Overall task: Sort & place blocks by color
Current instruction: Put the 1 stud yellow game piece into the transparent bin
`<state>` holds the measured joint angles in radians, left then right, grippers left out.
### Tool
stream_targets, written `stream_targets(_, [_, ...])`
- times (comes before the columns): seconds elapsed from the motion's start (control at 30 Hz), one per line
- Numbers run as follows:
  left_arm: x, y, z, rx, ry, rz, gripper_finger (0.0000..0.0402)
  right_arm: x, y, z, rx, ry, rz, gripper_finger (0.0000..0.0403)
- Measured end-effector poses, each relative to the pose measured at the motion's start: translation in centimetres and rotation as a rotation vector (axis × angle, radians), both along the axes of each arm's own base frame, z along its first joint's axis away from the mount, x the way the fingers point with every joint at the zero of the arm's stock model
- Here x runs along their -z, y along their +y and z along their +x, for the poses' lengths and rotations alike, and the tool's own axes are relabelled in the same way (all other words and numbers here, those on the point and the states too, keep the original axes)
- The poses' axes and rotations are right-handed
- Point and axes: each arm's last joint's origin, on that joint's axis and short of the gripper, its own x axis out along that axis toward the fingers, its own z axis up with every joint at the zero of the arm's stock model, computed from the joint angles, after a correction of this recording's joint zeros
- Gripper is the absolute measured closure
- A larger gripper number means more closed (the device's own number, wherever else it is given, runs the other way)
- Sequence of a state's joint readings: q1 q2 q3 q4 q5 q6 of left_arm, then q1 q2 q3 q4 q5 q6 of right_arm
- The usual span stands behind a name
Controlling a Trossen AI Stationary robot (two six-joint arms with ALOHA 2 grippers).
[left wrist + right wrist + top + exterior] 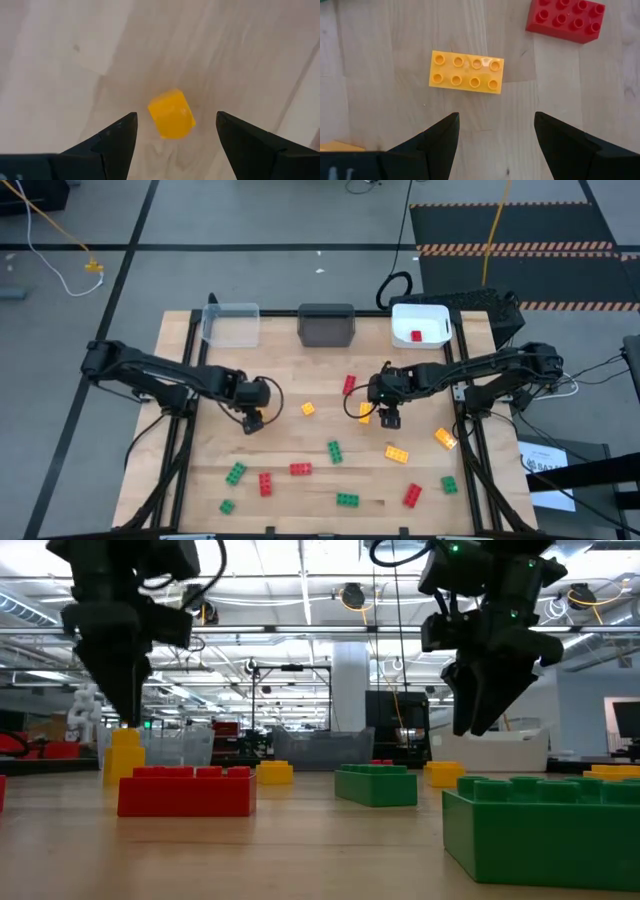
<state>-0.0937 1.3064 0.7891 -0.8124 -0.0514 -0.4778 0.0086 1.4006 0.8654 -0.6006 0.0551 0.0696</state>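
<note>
Fingers of both arms stand apart, empty. High view: blocks point(299, 469) scattered over the surface point(180, 460). Left wrist view: left fingers point(117, 140) flank a yellow block point(171, 113). Right wrist view: right fingers point(440, 139) hover near a yellow brick point(466, 70).

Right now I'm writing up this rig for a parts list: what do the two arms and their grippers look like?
Both arms are dark, black jointed links with cables along them. The left gripper and right gripper each end in two black, wedge-shaped fingers tapering to points. In the low view, small green lights glow on the right arm's wrist housing.
</note>
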Motion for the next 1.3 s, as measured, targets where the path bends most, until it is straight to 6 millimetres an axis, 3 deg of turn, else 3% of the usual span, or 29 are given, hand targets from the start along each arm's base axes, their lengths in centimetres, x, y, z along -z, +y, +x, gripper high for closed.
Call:
stream_targets(0.3, [2.9,0.2,1.1,0.018,0.141,0.019,0.0133,0.0,0.0,0.0,0.007,0.001,0.004,0.0152])
stream_targets(0.67, [4.5,0.8,2.4,-0.06,0.132,0.003,0.0134,0.0,0.0,0.0,0.007,0.005,0.006,0.0152])
stream_targets(0.8, [5.0,0.7,2.2,-0.097,0.182,-0.01,0.0167,0.0,0.0,-0.1,0.007,0.009,0.006,0.0152])
stream_targets(1.0, [5.2,1.0,2.2,-0.101,0.201,-0.024,0.0272,0.0,0.0,-0.1,0.01,0.009,0.008,0.0152])
stream_targets(1.3, [5.1,2.7,2.1,-0.113,0.204,-0.02,0.0271,0.0,0.0,-0.1,0.014,0.009,0.009,0.0152])
